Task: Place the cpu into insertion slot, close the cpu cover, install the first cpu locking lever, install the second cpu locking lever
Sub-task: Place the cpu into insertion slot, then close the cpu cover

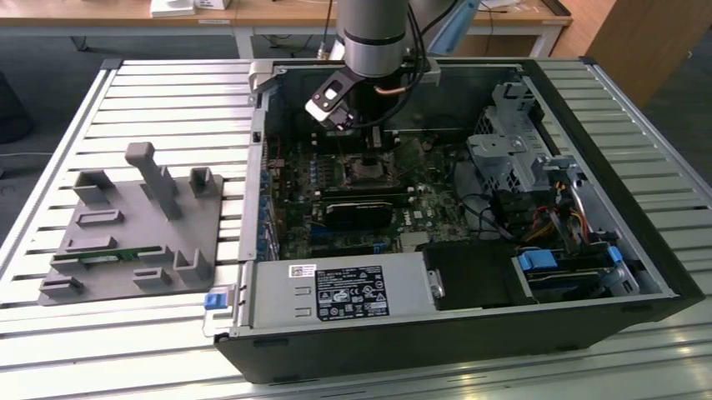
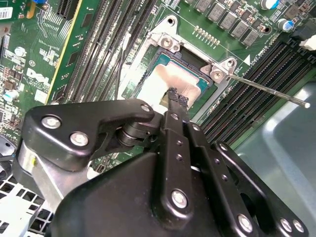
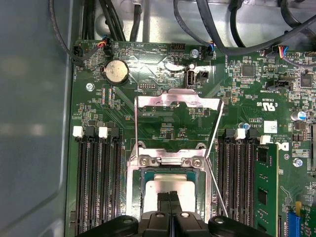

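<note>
Out wide in the exterior view, a ribbed silver aluminium counter (image 1: 167,83) carries a black open-sided computer case (image 1: 445,333) lying on its side. Pale wooden desks (image 1: 278,12) line the back of the room. A matte grey plastic fixture plate (image 1: 133,233) with upright pegs sits on the counter towards the exterior view's left, just beside the case. The grey metal robot arm (image 1: 373,33) drops straight into the case.

Inside is a glossy green circuit board (image 3: 163,64) dotted with small parts, with a round shiny coin battery (image 3: 115,72) and long narrow black memory slots (image 3: 98,177) on either side of the socket.

The flat square silver-grey cpu (image 3: 170,183) (image 2: 160,81) lies seated in the square insertion slot with its silvery rim (image 3: 132,187) (image 2: 163,39). The thin silvery cpu cover frame (image 3: 173,100) is swung open, off the chip, and the board shows through its cut-out. A thin bare metal lever rod (image 2: 266,90) sticks out free over the memory slots.

The black jointed gripper (image 2: 177,96) (image 3: 170,196) (image 1: 372,154) has its fingers pressed together, holding nothing. Its tips are right at the cpu's dull metal top; actual contact I can't confirm.
</note>
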Controlling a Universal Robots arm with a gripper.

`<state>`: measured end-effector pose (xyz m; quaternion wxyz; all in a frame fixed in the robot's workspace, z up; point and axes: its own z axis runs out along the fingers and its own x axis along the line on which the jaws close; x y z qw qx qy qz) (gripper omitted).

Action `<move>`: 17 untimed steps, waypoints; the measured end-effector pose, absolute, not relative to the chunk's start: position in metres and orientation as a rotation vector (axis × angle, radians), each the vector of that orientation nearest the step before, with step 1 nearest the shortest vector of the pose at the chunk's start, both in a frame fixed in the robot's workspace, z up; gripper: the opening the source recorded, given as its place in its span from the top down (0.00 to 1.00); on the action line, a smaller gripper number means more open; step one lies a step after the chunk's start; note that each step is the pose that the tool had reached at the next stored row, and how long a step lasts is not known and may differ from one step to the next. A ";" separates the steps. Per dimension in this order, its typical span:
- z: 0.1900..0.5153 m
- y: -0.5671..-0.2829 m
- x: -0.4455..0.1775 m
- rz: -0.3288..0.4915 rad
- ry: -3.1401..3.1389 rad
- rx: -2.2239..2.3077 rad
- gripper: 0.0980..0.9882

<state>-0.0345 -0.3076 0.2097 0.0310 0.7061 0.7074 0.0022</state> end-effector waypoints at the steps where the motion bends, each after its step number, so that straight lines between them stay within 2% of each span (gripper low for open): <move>1: 0.210 -0.308 -0.035 0.007 2.180 2.176 0.99; 17: 0.220 -0.308 -0.035 0.006 2.177 2.178 0.99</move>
